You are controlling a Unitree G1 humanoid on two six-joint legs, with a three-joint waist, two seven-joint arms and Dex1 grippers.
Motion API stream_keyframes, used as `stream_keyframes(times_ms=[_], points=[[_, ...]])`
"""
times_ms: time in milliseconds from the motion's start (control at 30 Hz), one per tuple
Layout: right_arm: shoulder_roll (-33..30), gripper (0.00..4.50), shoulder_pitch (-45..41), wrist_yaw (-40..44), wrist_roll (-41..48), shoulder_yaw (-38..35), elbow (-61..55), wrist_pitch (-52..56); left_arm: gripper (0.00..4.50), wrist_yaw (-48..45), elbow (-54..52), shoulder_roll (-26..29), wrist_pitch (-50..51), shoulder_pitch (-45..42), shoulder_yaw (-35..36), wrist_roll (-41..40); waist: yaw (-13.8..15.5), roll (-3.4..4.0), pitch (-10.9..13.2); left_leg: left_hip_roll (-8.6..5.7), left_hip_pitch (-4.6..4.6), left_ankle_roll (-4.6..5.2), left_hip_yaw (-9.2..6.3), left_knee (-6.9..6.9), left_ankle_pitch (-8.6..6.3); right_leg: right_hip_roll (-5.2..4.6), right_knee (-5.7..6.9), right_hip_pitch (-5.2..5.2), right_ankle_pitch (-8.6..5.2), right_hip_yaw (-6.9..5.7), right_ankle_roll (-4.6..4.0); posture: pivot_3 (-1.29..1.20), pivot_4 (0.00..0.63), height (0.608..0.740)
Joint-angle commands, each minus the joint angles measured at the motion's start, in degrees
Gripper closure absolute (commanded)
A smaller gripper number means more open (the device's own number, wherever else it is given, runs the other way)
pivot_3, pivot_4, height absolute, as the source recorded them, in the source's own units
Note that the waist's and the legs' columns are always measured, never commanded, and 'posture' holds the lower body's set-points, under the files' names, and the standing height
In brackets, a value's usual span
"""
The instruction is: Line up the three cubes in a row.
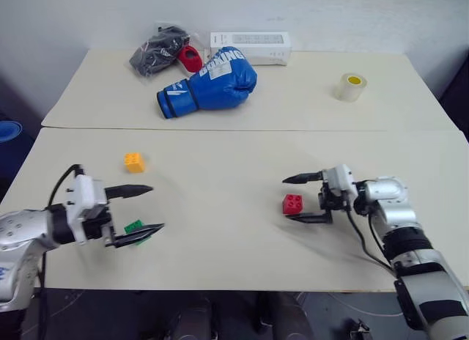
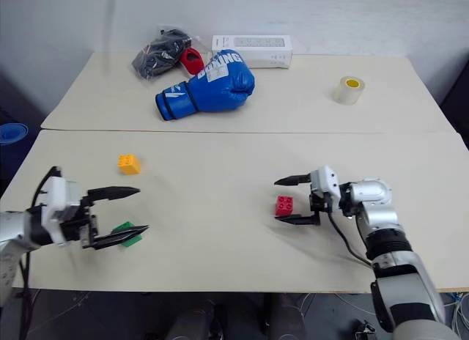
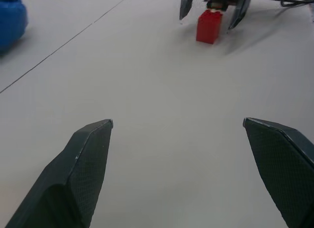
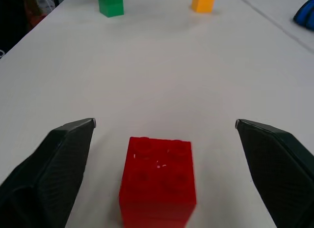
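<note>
Resting on a pale desk are three small studded cubes. The red cube sits toward the right, between the spread fingers of the right end effector — neither finger touches it. The green cube lies toward the left, partly behind the lower finger of the left end effector, whose fingers are also spread wide and grip nothing. The orange-yellow cube stands alone, farther back than the green one and near it. Well behind them — on the far part of the desk — are a blue boxing glove, a white box, a dark bundle and a yellow-topped tape roll.
</note>
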Motion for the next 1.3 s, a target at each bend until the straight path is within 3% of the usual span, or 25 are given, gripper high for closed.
stream_keyframes(times_ms=[33, 200, 300, 400, 633, 900, 1000, 1233, 1300], points=[[-3.1, 0.01, 5.4, 2.4, 4.0, -6.2, -8.6, -0.6, 0.0, -1.2, 5.9, 1.4, -0.4, 5.3, 10.9, -0.3, 0.1, 0.01, 0.0, 0.0, -0.01, 0.0, 0.0, -0.02, 0.0, 0.0, -0.02, -0.01, 0.0, -0.02, 0.0, 0.0, 0.15, 0.74], [-3.7, 0.01, 15.0, 0.0, 8.7, -12.2, -18.3, 1.1, 0.0, -4.7, 17.0, 1.7, -1.8, 14.1, 18.9, 1.2, 0.2, 0.0, 0.0, 0.01, 0.01, 0.02, -0.03, -0.03, -0.05, -0.02, -0.07, 0.02, 0.0, -0.03, 0.0, 0.0, 0.15, 0.74], [-5.8, 0.01, 20.0, 1.7, 13.5, -13.3, -25.4, 9.5, 0.0, -6.1, 21.6, 1.6, -3.8, 17.2, 20.2, 2.2, 0.3, 0.02, 0.0, 0.02, 0.0, -0.01, -0.03, -0.03, -0.18, -0.04, -0.13, -0.02, -0.01, 0.01, -0.01, 0.0, 0.15, 0.74], [-4.0, 0.01, 23.0, -1.3, 12.9, -14.4, -29.7, 8.1, 0.0, -5.0, 20.4, -0.5, -4.7, 17.5, 20.0, 1.6, 0.5, 0.0, 0.0, 0.02, 0.02, 0.0, -0.06, -0.03, -0.28, -0.11, -0.26, -0.03, -0.01, 0.02, -0.02, 0.0, 0.15, 0.74], [-0.2, 0.01, 25.9, -6.6, 13.1, -15.2, -36.0, 10.1, 0.0, 1.3, 6.1, -6.9, -0.3, 13.0, 10.0, -0.1, 0.6, 0.05, 0.0, -0.01, 0.02, -0.28, -0.06, -0.04, -0.46, -0.16, -0.25, -0.03, -0.01, 0.05, -0.02, 0.0, 0.15, 0.74], [0.9, 0.01, 28.2, -6.4, 12.0, -15.5, -36.8, 8.7, 0.0, 0.7, 10.2, -6.4, -5.4, 6.4, -1.2, 6.5, 0.1, 0.0, 0.0, 0.0, 0.05, -0.02, 0.05, -0.05, -0.29, -0.05, 0.02, -0.03, -0.01, 0.07, -0.02, 0.0, 0.15, 0.74], [1.1, 0.0, 29.1, -7.9, 12.0, -16.1, -37.1, 9.0, 0.62, 0.9, 12.5, -6.8, -6.4, 5.2, -2.4, 6.8, 0.2, 0.0, 0.0, 0.04, 0.05, -0.02, 0.08, -0.06, -0.28, -0.01, 0.02, -0.05, -0.01, 0.07, -0.02, 0.0, 0.15, 0.74], [0.8, 0.0, 31.7, -11.4, 11.7, -17.6, -38.7, 9.7, 2.9, 0.2, 13.5, -6.7, -9.1, 2.2, -4.2, 7.0, 0.7, -0.01, 0.0, 0.0, 0.05, 0.03, 0.05, -0.06, -0.27, -0.09, -0.06, -0.02, -0.01, 0.07, -0.01, 0.0, 0.15, 0.74], [0.9, 0.0, 32.8, -13.4, 12.0, -18.5, -39.5, 10.8, 3.05, 0.1, 11.5, -6.7, -8.3, 0.9, -5.5, 6.5, 0.7, -0.01, 0.0, 0.0, 0.04, 0.02, 0.02, -0.06, -0.27, -0.09, -0.04, -0.02, -0.01, 0.05, -0.02, 0.0, 0.15, 0.74]])
